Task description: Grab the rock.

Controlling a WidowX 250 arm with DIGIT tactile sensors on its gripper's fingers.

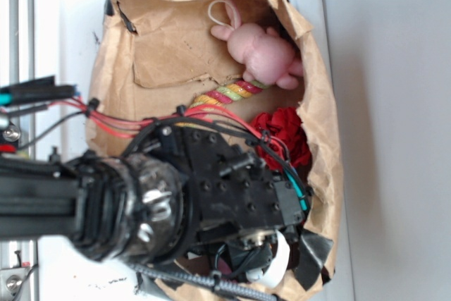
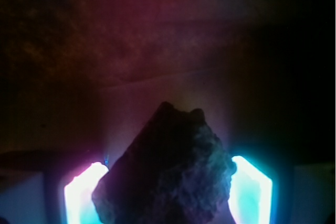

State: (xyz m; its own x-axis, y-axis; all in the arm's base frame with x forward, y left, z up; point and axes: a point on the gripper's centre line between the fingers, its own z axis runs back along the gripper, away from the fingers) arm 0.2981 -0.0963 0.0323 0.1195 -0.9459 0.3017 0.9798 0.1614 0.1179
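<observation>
Rock (image 2: 168, 174): dark, rough, angular lump; seen only in the wrist view, where it fills the space between the two glowing pads (image 2: 83, 195). Hidden in the exterior view, under the arm at the bag's lower right corner.
Gripper (image 2: 167, 192): pads stand on either side of the rock, and its edges appear to meet both. Judged clamped on the rock, though the dim light leaves contact on the left side less sure.
Arm (image 1: 211, 188): black wrist and motor block reach in from the left edge, red wires trailing over them, covering the bag's lower half.
Bag (image 1: 325, 139): crumpled brown paper, lying open; it carries everything here.
Plush (image 1: 262, 53): pink, at the bag's upper right corner, well apart from the gripper.
Striped piece (image 1: 229, 93): multi-coloured band just below the plush.
Red fabric (image 1: 285, 135): ruffled, against the bag's right edge, beside the wrist.
Step in hand: grasp looks made, lift not yet done.
Next move: a straight, slow rise, holding the squeeze; the rock's uneven faces could let it twist or slip.
</observation>
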